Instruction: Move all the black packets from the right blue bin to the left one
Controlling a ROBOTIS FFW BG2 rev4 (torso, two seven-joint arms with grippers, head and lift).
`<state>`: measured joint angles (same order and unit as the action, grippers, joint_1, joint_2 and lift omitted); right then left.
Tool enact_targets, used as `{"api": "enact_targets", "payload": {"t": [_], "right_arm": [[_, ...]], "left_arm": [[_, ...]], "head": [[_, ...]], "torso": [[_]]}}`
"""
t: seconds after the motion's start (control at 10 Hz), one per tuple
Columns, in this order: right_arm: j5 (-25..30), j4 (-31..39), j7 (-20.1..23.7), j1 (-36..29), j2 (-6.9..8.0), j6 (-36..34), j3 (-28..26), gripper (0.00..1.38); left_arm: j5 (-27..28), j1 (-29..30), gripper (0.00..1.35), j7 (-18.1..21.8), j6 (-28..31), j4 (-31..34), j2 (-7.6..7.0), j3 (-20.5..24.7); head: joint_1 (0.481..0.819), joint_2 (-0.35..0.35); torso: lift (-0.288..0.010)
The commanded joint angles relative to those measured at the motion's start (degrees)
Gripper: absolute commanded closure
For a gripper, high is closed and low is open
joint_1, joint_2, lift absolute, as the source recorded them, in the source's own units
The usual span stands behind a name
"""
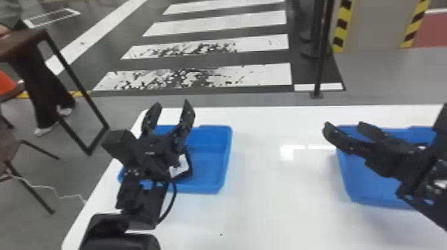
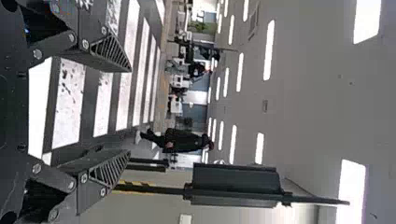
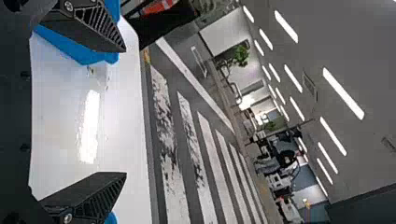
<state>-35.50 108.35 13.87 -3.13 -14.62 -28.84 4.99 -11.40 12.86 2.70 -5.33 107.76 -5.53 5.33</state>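
The striped floor (image 1: 259, 76) is the largest surface, spreading beyond my landmark, the left blue bin (image 1: 226, 156). Next in size is the white table (image 1: 282, 209), which bears the left blue bin near its left edge. A dark-framed table (image 1: 40, 35) stands on the floor to the left of and beyond the left blue bin. The right blue bin (image 1: 364, 196) sits on the same white table, well apart to the right of the left blue bin.

My left pincer (image 1: 171, 108) is above the left blue bin, pointing away over its far rim. It is open: in the left wrist view its two fingers stand wide apart, with striped floor visible between them. My right pincer (image 1: 344, 125) is to the right of the left blue bin, above the left part of the right one, fingers directed back towards my landmark. It is also open, and the right wrist view shows a broad gap between its fingers.

One black packet (image 1: 181, 168), with a white patch, lies inside the left blue bin, partly hidden by my left arm. My right arm covers much of the other bin; I cannot tell its contents.
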Motion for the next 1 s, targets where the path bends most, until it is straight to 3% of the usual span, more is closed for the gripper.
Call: {"api": "enact_targets", "payload": {"t": [0.0, 0.4, 0.7, 0.9], "right_arm": [[4.88, 8.43, -3.94, -4.04, 0.74, -6.31, -5.33, 0.08], [10.13, 12.23, -17.3, -5.45, 1.61, -19.25, -11.39, 0.08], [13.45, 2.95, -18.01, 2.29, 1.53, -23.47, -12.99, 0.08], [14.36, -2.11, -17.48, 6.65, 0.91, -26.56, -12.99, 0.08]], "left_arm": [[1.0, 2.19, 0.15, 0.64, 1.11, 4.67, -0.01, -0.42], [1.23, 4.58, 0.15, 1.52, 5.33, 9.02, -0.18, -0.53], [1.23, 5.0, 0.16, 1.78, 5.47, 9.02, -0.18, -0.42], [1.46, 5.0, 0.16, 1.78, 5.33, 9.02, -0.18, -0.42]], "head": [[0.679, 0.186], [0.695, 0.049], [0.695, -0.033], [0.695, -0.052]], "torso": [[-0.14], [-0.14], [-0.14], [-0.14]]}}
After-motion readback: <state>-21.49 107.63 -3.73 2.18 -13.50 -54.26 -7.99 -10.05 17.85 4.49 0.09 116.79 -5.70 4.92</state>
